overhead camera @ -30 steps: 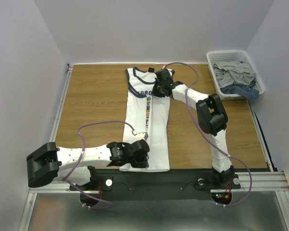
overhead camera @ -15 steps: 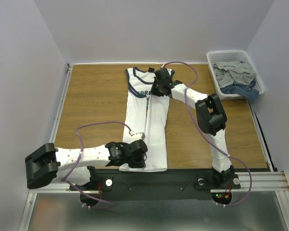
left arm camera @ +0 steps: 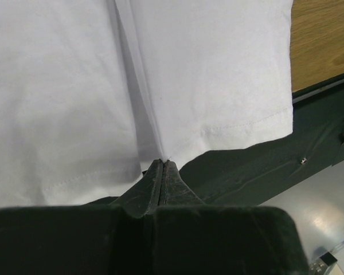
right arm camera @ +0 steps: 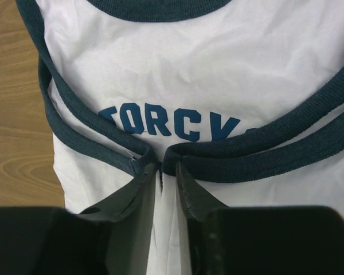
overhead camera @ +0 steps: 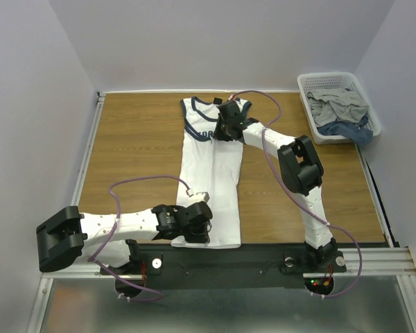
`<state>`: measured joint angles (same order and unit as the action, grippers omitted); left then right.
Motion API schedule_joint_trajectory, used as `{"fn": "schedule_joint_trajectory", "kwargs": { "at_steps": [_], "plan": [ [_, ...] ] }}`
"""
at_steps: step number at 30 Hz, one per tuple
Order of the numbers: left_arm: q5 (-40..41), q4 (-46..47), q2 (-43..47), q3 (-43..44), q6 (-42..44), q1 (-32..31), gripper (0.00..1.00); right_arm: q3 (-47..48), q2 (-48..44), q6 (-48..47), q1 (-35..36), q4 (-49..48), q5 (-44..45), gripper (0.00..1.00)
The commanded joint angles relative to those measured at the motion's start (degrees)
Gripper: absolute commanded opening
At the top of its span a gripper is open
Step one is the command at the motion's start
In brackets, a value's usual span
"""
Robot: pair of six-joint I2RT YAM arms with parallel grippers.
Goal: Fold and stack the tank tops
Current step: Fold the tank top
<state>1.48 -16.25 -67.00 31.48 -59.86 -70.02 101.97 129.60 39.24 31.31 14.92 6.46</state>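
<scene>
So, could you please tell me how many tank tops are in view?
1 for certain: the white tank top lies lengthwise on the table, left gripper pinching its hem, right gripper slightly open at its armhole trim. More may hide among crumpled clothes in the basket.

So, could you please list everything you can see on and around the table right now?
Tank top: one, white with navy trim and navy lettering, lying lengthwise down the middle of the table, partly folded.
Table: one, brown wood grain.
Basket: one, white plastic, at the far right corner.
Clothes: a heap, grey and blue, inside the basket; the count is unclear.
Cables: two, purple, one looping along each arm.
Left gripper: black, shut on the tank top's near hem.
Right gripper: black, slightly open at the navy armhole trim just below the lettering.
</scene>
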Motion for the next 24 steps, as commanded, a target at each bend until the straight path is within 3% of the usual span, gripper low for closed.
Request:
{"fn": "schedule_joint_trajectory", "kwargs": {
  "at_steps": [1,6,11,19,23,24],
  "plan": [
    [-0.60,-0.62,0.38,-0.55,0.79,-0.03,0.04,1.56,-1.37,-1.27,0.24,-1.65,1.45,0.31],
    [0.02,-2.29,1.26,0.68,1.14,-0.03,0.26,1.91,-2.86,-2.94,0.33,-1.30,1.45,0.46],
    [1.69,-5.45,3.98,3.49,1.93,-0.03,0.36,2.18,-5.14,-3.65,0.24,-0.77,1.71,0.60],
    [5.64,-11.87,8.11,10.25,3.69,0.93,0.37,-4.31,-15.85,-4.09,0.24,1.25,5.75,0.65],
    [6.00,-9.86,6.89,13.25,10.08,7.16,0.37,-17.65,-26.40,-2.25,0.77,1.43,4.62,0.64],
    [4.08,-6.98,6.28,13.43,11.59,11.53,0.36,-23.43,-28.33,-1.89,1.29,1.34,4.62,0.63]
  ]
}}
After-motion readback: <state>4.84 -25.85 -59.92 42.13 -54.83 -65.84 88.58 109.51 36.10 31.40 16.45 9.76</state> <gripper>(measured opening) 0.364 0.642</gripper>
